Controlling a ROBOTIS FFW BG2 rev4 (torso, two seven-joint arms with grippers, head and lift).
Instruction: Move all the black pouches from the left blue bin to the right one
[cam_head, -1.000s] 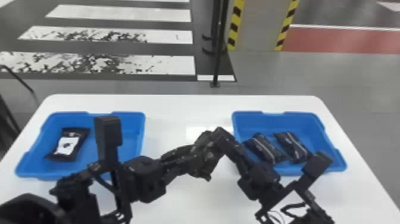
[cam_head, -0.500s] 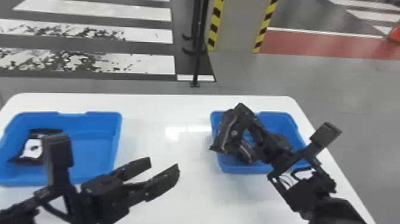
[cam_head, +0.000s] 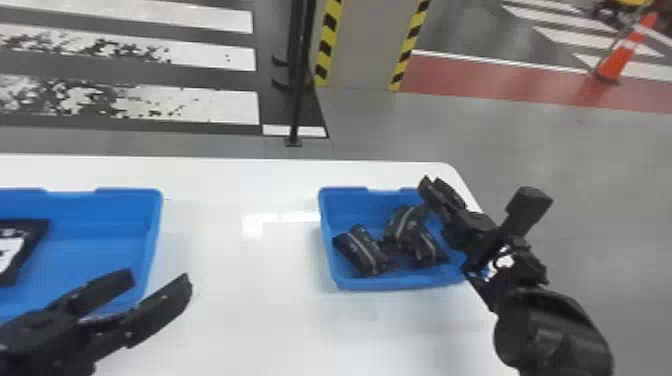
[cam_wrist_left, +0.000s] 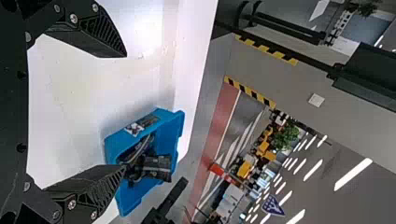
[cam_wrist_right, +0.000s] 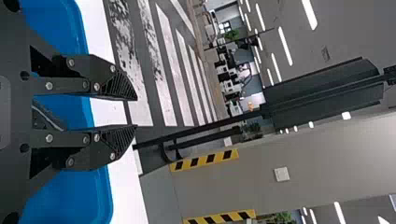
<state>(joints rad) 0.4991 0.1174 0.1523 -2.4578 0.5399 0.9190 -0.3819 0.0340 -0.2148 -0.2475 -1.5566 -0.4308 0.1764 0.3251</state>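
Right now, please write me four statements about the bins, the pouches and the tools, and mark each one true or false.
1. The right bin holds several black pouches. True.
2. The left bin is empty. False: a pouch with a white patch lies in it.
3. The left tool is open. True.
4. The right tool grips a pouch. False: its fingers stand apart with nothing between them.

Right claw (cam_head: 431, 181), fingers parted, over the blue bin (cam_wrist_right: 74, 200), white table (cam_wrist_right: 100, 46) beyond
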